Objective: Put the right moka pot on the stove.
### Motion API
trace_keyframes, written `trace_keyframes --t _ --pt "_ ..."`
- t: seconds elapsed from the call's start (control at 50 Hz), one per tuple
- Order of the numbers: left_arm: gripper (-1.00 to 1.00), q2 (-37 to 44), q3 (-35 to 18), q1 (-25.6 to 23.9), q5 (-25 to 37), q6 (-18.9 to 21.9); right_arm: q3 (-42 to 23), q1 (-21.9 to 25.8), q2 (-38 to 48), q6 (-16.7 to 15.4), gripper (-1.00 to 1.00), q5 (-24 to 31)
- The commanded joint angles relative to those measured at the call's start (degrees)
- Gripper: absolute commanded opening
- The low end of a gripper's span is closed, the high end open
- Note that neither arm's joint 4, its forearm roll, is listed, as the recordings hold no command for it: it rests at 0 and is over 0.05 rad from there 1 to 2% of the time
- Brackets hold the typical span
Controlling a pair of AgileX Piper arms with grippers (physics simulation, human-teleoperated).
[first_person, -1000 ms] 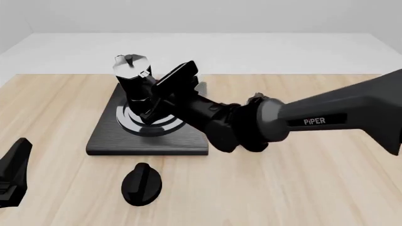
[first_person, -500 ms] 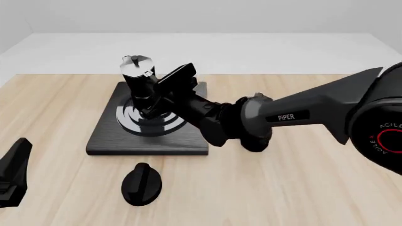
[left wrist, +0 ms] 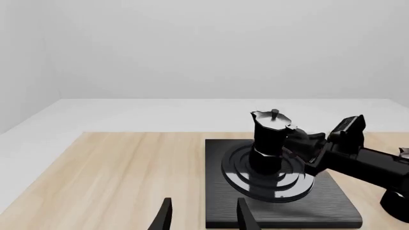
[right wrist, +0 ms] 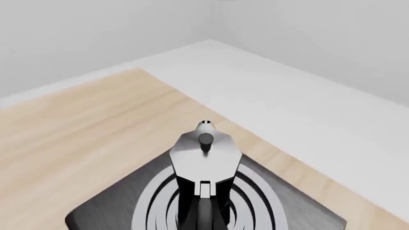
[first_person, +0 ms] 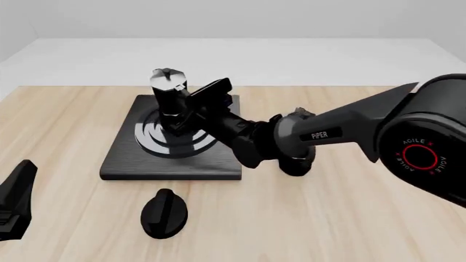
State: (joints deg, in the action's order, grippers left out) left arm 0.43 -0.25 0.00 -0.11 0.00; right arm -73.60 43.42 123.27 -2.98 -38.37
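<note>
The right moka pot (first_person: pixel 169 103), black with a silvery lid, stands upright over the burner rings of the black stove (first_person: pixel 124 164). My right gripper (first_person: pixel 191 112) reaches in from the right and is shut on the pot's handle. In the left wrist view the pot (left wrist: pixel 269 141) has its base at the rings of the stove (left wrist: pixel 332 206), with the right gripper (left wrist: pixel 311 146) beside it. The right wrist view looks down on the pot's lid (right wrist: pixel 204 149) and the stove (right wrist: pixel 102 213). My left gripper (left wrist: pixel 203 219) is open and empty, near the table's front left (first_person: pixel 15 202).
A small black oval knob (first_person: pixel 163 213) lies on the wooden table in front of the stove. The right arm (first_person: pixel 342 131) stretches across the table's right half. A second pot stands on the table right of the stove, partly behind the right arm.
The pot has gone from tilted left to upright and has shifted a little right and down onto the burner rings. The right arm has turned with it. The left gripper has not moved.
</note>
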Motion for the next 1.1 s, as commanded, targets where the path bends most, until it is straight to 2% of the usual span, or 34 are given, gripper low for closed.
trace_keyframes --t 0.02,0.04,0.06,0.34,0.6,1.1 --pt "1.0 0.0 0.0 0.0 0.0 0.0 -0.99 -0.74 -0.02 2.28 -1.0 -0.84" --pt "1.0 0.0 0.0 0.0 0.0 0.0 -1.11 -0.83 0.15 2.17 -1.0 -0.77" --pt "1.0 0.0 0.0 0.0 0.0 0.0 -0.96 -0.83 0.2 2.16 1.0 -0.85" --pt "1.0 0.0 0.0 0.0 0.0 0.0 -0.19 -1.06 -0.34 3.05 1.0 -0.8" --pt "1.0 0.0 0.0 0.0 0.0 0.0 4.42 -1.38 -6.16 2.55 1.0 -0.33" --pt "1.0 0.0 0.0 0.0 0.0 0.0 11.52 0.35 -15.81 1.49 1.0 4.3"
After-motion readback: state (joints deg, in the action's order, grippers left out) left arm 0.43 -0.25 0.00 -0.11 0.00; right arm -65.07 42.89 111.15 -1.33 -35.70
